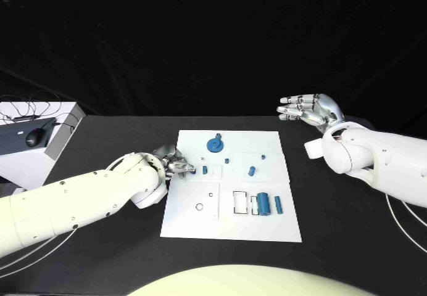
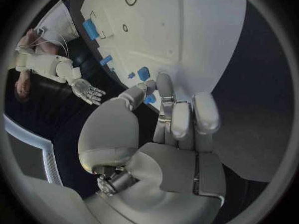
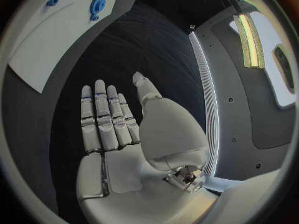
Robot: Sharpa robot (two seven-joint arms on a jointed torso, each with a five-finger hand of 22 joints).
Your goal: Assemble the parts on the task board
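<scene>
The white task board [image 1: 191, 219] lies mid-table. On it are a blue gear [image 1: 215, 145], small blue parts [image 1: 205, 169] [image 1: 227, 161] [image 1: 252, 171], and a blue cylinder [image 1: 263, 203] with a thin blue bar [image 1: 278, 205] beside a rectangular slot [image 1: 240, 202]. My left hand [image 1: 174, 161] is at the board's left edge, thumb and finger closed together, their tips close to the nearest small part [image 2: 144, 73]. Some blue [image 2: 149, 98] shows between thumb and finger. My right hand [image 1: 308, 109] is raised beyond the board's far right corner, part open, fingers side by side, holding nothing.
A white box [image 1: 26, 154] with a black device and cables stands at the table's left edge. The board's near left panel has a ring hole [image 1: 210, 195] and a small hole [image 1: 201, 205]. Bare black table [image 1: 356, 234] surrounds the board.
</scene>
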